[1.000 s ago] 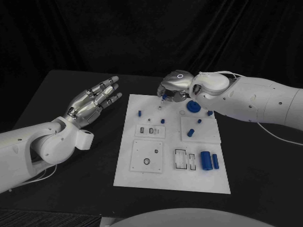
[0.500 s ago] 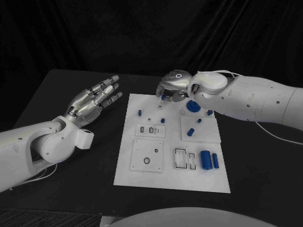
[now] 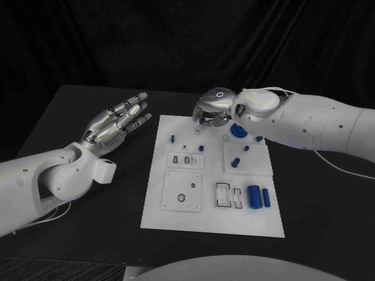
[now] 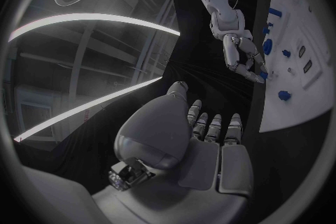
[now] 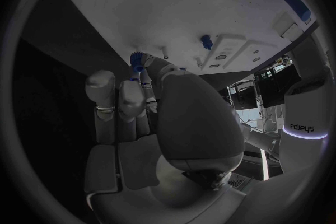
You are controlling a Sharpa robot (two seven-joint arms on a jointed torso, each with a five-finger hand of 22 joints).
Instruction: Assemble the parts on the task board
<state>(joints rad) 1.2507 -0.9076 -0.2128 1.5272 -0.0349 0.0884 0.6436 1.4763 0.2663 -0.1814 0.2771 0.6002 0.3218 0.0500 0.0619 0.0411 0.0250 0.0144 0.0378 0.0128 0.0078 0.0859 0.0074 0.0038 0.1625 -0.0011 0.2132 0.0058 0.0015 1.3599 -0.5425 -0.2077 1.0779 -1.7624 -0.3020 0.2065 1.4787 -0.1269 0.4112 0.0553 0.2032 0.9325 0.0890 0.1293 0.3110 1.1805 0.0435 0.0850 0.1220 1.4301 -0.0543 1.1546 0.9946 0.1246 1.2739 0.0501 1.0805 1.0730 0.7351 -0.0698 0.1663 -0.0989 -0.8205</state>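
Right robot hand (image 3: 212,110) pinches a small blue part (image 5: 138,59).

We find the task board (image 3: 211,222) at the centre of the bench (image 3: 69,117), with the parts (image 3: 255,198) spread across it. The left hand (image 3: 116,124) sits left of the board, above the bench. The right hand (image 3: 214,108) sits over the board's far edge.
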